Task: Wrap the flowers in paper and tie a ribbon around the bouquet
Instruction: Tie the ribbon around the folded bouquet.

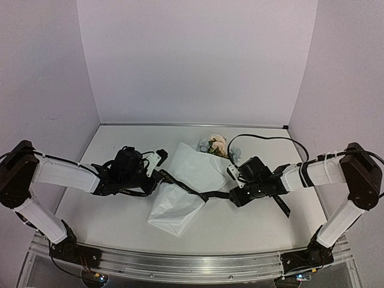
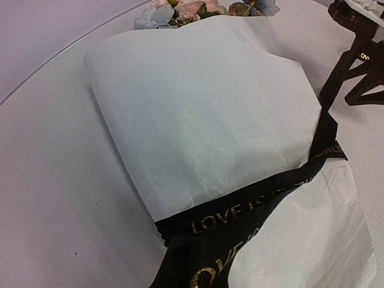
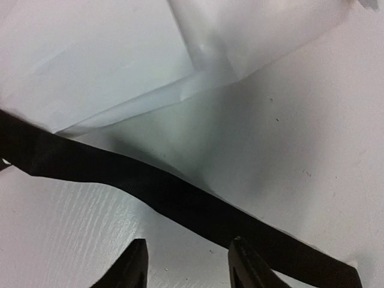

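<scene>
The right gripper (image 3: 189, 265) stands partly open just short of the ribbon (image 3: 180, 201), its two dark fingertips apart with nothing between them; whether the right-hand tip touches the band cannot be told. The left gripper (image 1: 159, 163) is closed, its fingers outside its own wrist view, and the ribbon rises toward it as if pinched there. Between the two grippers the black ribbon crosses the bouquet (image 1: 187, 180) slantwise over its middle, gold "LOVE" lettering showing on it in the left wrist view. The bouquet lies flat at the centre of the table (image 1: 114, 219), between the arms. Its long axis runs diagonally, the broad paper end near and to the left, the blooms pointing far and to the right. The paper (image 2: 204, 114) is thin, white and lightly creased, folded loosely over the stems. The flowers (image 1: 215, 144) show only as a small cluster of pale peach and light blue at its far end. The table is matt white, with a metal rail (image 1: 192, 267) along its near edge. Plain pale lilac walls (image 1: 198, 60) close it in on three sides, and a black cable (image 1: 267, 138) loops near the back right.
</scene>
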Controlling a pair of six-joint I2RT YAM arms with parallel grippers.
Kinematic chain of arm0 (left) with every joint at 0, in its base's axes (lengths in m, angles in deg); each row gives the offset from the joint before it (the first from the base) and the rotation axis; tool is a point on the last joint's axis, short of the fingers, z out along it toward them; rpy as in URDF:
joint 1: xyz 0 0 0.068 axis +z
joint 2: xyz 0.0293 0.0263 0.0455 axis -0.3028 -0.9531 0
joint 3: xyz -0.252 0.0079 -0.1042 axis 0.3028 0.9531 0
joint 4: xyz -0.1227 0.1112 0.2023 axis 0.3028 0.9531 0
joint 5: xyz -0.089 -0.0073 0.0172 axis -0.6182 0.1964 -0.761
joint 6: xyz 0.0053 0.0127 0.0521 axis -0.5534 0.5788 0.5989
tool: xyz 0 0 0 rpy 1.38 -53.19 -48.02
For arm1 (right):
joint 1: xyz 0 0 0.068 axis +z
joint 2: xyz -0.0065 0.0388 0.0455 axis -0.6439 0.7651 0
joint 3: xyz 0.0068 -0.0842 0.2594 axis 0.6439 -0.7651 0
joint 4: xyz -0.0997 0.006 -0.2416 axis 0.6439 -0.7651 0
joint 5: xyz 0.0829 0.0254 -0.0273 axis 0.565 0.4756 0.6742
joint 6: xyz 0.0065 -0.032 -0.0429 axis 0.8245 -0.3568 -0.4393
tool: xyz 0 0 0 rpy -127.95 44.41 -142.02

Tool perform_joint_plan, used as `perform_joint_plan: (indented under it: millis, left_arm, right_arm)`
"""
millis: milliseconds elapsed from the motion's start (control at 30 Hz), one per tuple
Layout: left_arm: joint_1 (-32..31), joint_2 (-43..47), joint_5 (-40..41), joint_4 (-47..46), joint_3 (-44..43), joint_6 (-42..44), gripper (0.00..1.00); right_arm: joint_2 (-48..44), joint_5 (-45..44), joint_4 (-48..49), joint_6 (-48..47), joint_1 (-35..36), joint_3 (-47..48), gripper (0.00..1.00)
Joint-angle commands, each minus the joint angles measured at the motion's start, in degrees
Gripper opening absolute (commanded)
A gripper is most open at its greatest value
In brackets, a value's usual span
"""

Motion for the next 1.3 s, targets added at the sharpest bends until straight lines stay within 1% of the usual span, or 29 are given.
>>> perform_joint_plan:
  millis: [0,100,133,200,300,400,500,567,633,700,800,933,1133,1267]
  left_arm:
    - [-0.2,1.8,-1.0,-1.9,-0.8,0.1,0.0]
    - [-0.2,1.9,-1.0,-1.7,-1.1,0.7,0.0]
    - [-0.2,1.8,-1.1,-1.6,-1.2,0.9,0.0]
    - [-0.2,1.7,-1.2,-1.2,-1.5,1.3,0.0]
    - [-0.2,1.4,-1.2,-0.9,-1.9,1.7,0.0]
    - [-0.2,1.3,-1.3,-0.8,-2.1,1.9,0.0]
    - [-0.2,1.3,-1.3,-0.7,-2.2,2.0,0.0]
    - [-0.2,1.2,-1.3,-0.6,-2.3,2.1,0.0]
    - [-0.2,1.1,-1.3,-0.5,-2.5,2.2,0.0]
    - [-0.2,1.1,-1.3,-0.4,-2.6,2.3,0.0]
    - [-0.2,1.0,-1.3,-0.4,-2.7,2.2,0.0]
    - [-0.2,1.0,-1.3,-0.9,-2.6,1.5,0.0]
    - [-0.2,0.9,0.0,-1.5,-2.5,-2.2,0.0]
    - [-0.2,-0.1,3.8,1.7,-4.7,-8.6,0.0]
  right_arm:
    - [2.3,1.9,3.3,-6.0,3.3,2.7,0.59]
    - [4.5,0.2,5.0,-11.8,5.1,3.6,0.66]
    - [5.3,-0.3,5.4,-12.7,5.3,4.2,0.67]
    - [7.4,-0.4,6.2,-13.6,5.5,5.4,0.68]
    - [9.8,-4.4,10.1,-14.4,5.5,6.6,0.68]
    - [11.9,-7.7,11.9,-15.2,5.5,8.0,0.68]
    - [13.4,-8.6,13.3,-15.1,5.5,8.8,0.66]
    - [13.7,-8.9,13.7,-14.2,5.5,8.9,0.61]
    - [13.5,-9.5,14.1,-13.3,5.5,8.3,0.51]
    - [13.0,-10.0,14.6,-12.6,5.5,7.2,0.4]
    - [12.1,-10.7,14.9,-12.2,5.5,6.1,0.2]
    - [10.1,-12.2,15.0,-11.7,5.5,4.7,0.0]
    - [5.9,-14.2,14.8,-10.2,5.5,1.3,0.0]
    - [2.7,-16.4,12.6,-8.0,5.4,-1.5,0.0]
